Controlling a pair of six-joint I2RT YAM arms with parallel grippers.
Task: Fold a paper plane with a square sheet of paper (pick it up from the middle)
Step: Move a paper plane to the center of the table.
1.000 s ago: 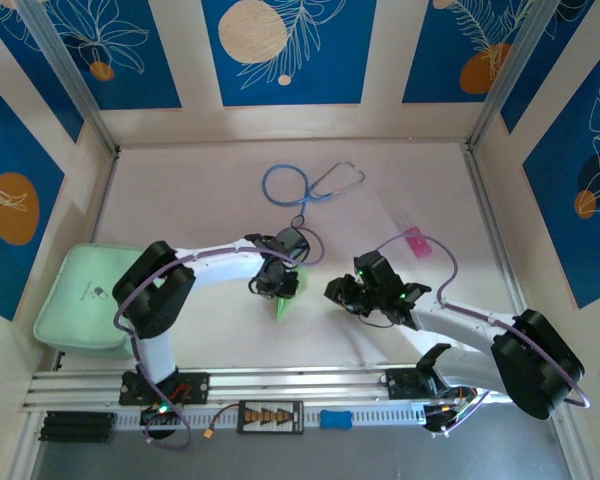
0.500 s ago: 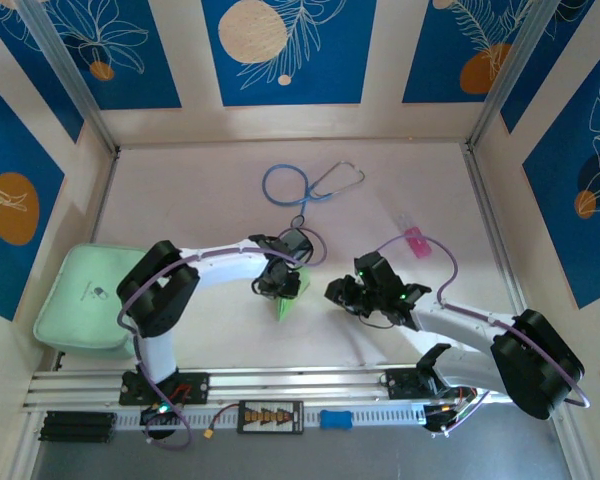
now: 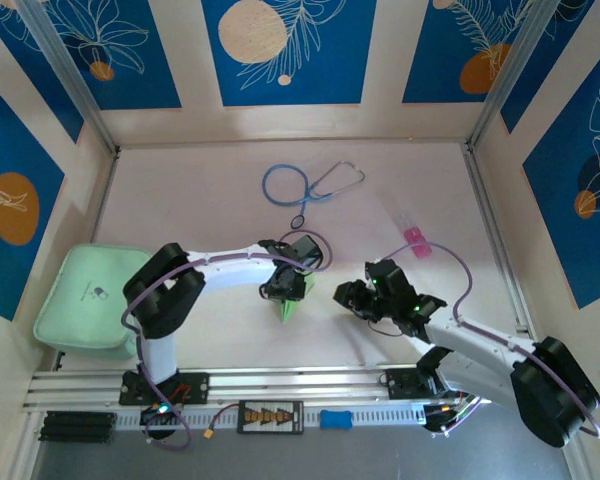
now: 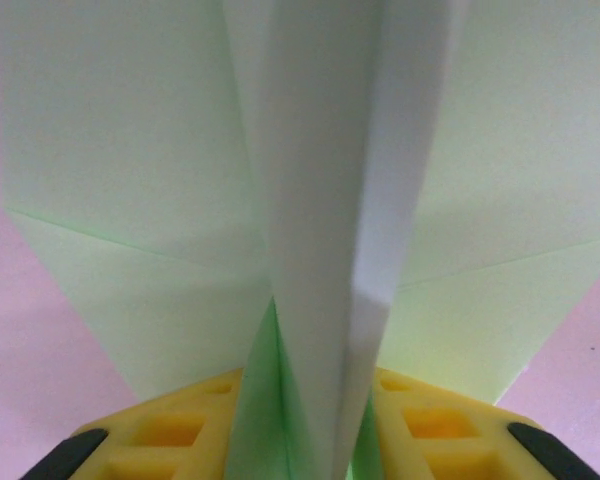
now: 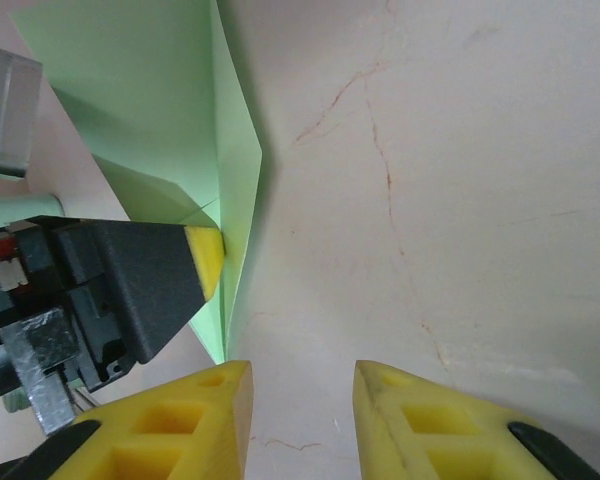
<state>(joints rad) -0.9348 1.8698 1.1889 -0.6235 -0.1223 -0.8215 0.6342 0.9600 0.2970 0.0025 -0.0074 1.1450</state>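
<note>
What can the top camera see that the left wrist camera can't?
Top camera: a blue stethoscope, a small pink item, the mint-green bin, and the right gripper a little way off with its jaws apart. Left wrist camera: up close, the raised centre fold standing between the left gripper's yellow jaws, and slanted creases across the wings. Both: the pale green paper plane, sitting at the left gripper.

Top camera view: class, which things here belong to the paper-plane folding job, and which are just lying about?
Belongs to the job: paper plane, left gripper, right gripper.

Just lying about: stethoscope, small pink object, mint-green bin.
</note>
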